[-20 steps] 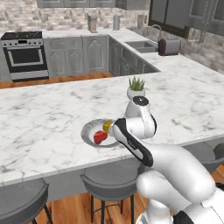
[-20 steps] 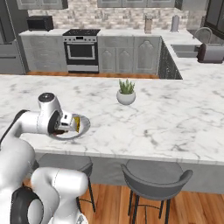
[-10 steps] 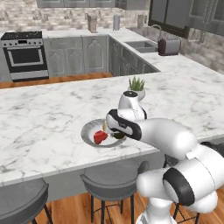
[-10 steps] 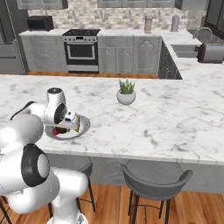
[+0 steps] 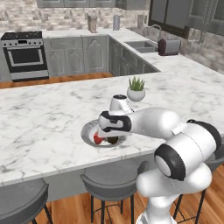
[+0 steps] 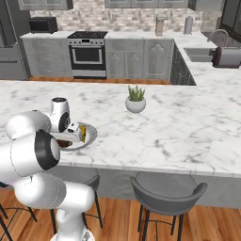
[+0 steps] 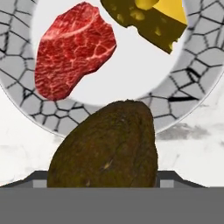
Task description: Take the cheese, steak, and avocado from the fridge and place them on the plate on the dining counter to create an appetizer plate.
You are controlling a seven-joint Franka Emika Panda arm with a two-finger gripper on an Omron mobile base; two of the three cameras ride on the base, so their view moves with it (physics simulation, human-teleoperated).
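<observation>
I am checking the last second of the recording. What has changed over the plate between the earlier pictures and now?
The white arm swung its hand down to the round light grey plate, carrying the dark brown-olive rounded avocado over the plate's near rim. Whether the avocado is let go, I cannot tell. The red steak chunk, the yellow holed cheese block, the plate and the small potted plant stayed in place.

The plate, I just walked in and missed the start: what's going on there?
The robot's arm is bent low over the plate on the dining counter. The steak and cheese already lie on it. The avocado sits right at the pincer, over the plate's rim; whether it is gripped or released is unclear.
</observation>
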